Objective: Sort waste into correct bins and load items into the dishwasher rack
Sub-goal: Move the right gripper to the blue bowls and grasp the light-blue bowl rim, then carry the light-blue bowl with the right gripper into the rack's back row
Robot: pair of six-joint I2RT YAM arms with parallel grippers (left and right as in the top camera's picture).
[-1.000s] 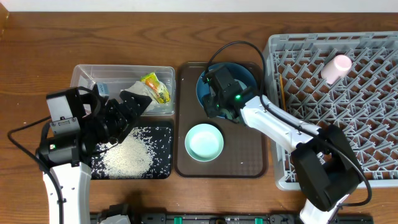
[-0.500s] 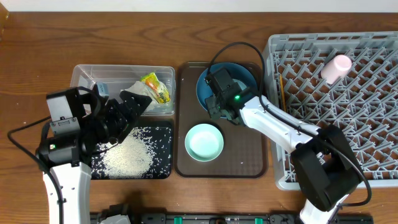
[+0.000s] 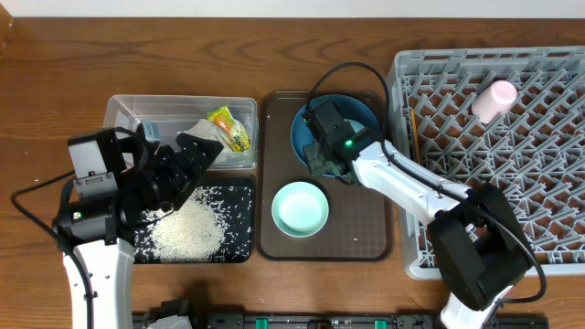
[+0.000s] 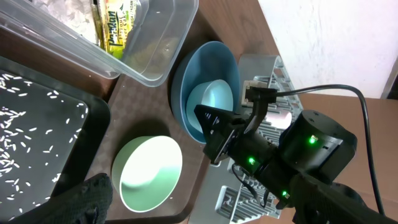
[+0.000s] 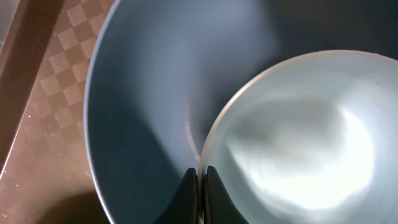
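Observation:
On the brown serving tray [image 3: 366, 228] lies the dark-blue plate [image 5: 143, 112], and the small light-blue bowl [image 5: 298, 143] sits inside it. My right gripper [image 5: 200, 186] is shut on that bowl's rim, one finger inside and one outside. From overhead the right gripper [image 3: 320, 151] covers the bowl on the plate [image 3: 366, 111]. The mint-green bowl [image 3: 301, 208] stands on the same tray, nearer the front. The pink cup [image 3: 494, 99] lies in the grey dishwasher rack [image 3: 512, 201]. My left gripper [image 3: 187, 164] hangs open over the bins, empty.
The clear tub [image 3: 123, 114] holds the yellow-green wrapper [image 3: 228, 128] and white tissue [image 3: 196, 131]. The black tray [image 3: 239, 228] in front of it holds rice grains [image 3: 187, 228]. The rack fills the right side, close against the serving tray.
My right gripper's fingers have closed onto the light-blue bowl's rim. The left arm has stayed still.

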